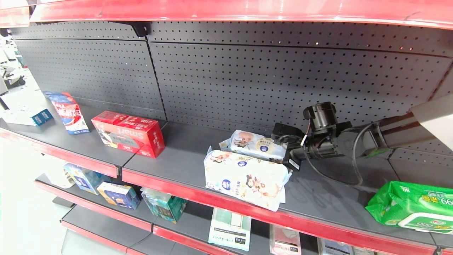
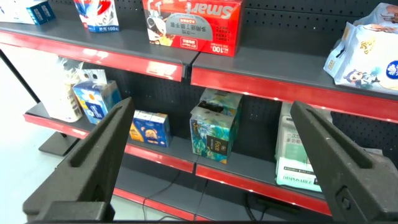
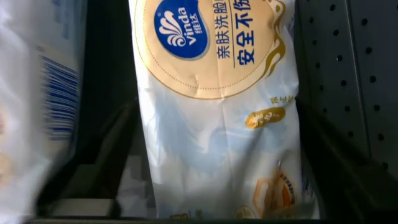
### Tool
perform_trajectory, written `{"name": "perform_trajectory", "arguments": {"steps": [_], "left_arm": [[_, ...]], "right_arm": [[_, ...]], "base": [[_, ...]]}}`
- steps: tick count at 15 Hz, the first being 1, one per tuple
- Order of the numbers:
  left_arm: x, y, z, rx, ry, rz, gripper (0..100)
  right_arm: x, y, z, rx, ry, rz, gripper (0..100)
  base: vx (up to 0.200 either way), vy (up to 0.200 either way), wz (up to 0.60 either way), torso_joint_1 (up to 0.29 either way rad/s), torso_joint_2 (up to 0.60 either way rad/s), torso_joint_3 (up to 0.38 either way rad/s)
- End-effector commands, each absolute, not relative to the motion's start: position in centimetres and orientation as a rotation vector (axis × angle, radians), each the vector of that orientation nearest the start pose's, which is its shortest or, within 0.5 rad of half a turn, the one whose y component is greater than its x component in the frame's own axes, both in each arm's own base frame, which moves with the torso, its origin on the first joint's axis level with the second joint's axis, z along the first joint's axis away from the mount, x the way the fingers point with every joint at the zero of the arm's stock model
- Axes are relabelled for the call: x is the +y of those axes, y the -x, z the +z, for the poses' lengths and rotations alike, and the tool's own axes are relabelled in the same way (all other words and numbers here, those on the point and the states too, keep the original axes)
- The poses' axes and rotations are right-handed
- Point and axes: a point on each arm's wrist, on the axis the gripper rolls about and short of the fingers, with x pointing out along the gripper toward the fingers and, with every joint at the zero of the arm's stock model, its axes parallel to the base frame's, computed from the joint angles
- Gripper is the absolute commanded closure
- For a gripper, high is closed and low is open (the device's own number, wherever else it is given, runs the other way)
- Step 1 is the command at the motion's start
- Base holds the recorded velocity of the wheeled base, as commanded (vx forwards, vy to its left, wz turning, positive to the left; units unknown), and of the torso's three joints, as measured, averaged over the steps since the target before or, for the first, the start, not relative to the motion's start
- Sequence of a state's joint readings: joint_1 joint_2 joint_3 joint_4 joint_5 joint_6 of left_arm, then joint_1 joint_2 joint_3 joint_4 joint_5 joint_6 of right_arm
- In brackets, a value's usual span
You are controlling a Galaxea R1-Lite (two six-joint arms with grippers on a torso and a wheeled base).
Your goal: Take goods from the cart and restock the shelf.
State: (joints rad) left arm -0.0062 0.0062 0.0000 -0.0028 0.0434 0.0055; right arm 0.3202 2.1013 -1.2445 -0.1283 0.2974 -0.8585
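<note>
- The wipes pack (image 1: pixel 256 144) (image 3: pixel 217 124) lies on the grey shelf (image 1: pixel 177 159), near the middle. It is far back, close to the wall with the little holes.
- The right gripper (image 1: pixel 285 150) comes in from the right. The pack sits between its two black fingers (image 3: pixel 93 174). The fingers are wide open on both sides of the pack, so the gripper is not closed on it.
- A second wipes pack (image 1: pixel 246 179) (image 2: pixel 367 53) stands just in front, at the near edge of the shelf. The two packs do not touch.
- The left gripper (image 2: pixel 211 107) is wide open and holds nothing. It hangs low, in front of the shelves.
- A red box (image 1: pixel 129 132) (image 2: pixel 193 25) lies on the same shelf, to the left of the two packs and well apart from them.
- Farther left stands a blue and red bag (image 1: pixel 69 113), a bit tilted.
- A green wipes pack (image 1: pixel 414 207) lies at the right end of the shelf, near the front edge.
- On the shelf below stands a teal box (image 1: pixel 164 205) (image 2: pixel 214 127), with a small blue box (image 1: pixel 118 194) (image 2: pixel 149 127) to its left.
</note>
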Motion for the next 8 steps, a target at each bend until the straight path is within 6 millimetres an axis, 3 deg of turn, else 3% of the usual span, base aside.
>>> {"name": "perform_trajectory", "arguments": {"steps": [1,8], "left_arm": [[0.11,2.22,7.60,0.005,-0.005,0.037,0],[0.11,2.22,7.60,0.005,-0.006,0.038,0]], "right_arm": [[13.28,-37.72,10.72,0.442,0.801,0.873,0],[13.23,-38.37,11.65,0.410,0.802,0.848,0]], "base": [[0.000,0.000,0.00,0.000,0.00,0.000],[0.000,0.000,0.00,0.000,0.00,0.000]]}}
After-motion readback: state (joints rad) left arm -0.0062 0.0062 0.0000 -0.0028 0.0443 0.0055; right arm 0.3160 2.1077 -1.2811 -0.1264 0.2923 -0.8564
